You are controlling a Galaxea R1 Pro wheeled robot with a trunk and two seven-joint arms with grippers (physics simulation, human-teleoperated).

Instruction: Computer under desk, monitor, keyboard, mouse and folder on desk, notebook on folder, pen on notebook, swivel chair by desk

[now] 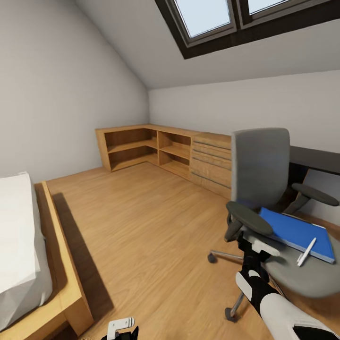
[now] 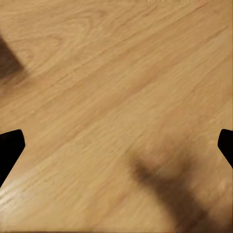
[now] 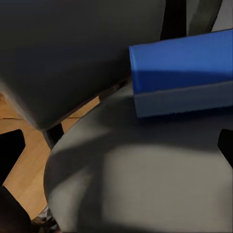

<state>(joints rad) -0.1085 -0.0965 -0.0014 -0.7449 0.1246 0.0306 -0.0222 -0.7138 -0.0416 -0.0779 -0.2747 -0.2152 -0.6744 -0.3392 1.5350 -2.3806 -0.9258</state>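
Two grippers stand open and empty: the right gripper [image 3: 116, 145] faces the folder [image 1: 297, 232] on the chair [image 1: 293, 269] at four o'clock, the left gripper [image 2: 116, 141] over floor [image 1: 151, 226]. Lifting the folder crooked would likely roll the pen [image 1: 306, 252] off.

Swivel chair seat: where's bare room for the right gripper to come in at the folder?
The near front of the swivel chair seat is bare grey, bordered by the folder behind. It is crowded at the armrest beside the right gripper, and the pen overhangs the folder's near edge.
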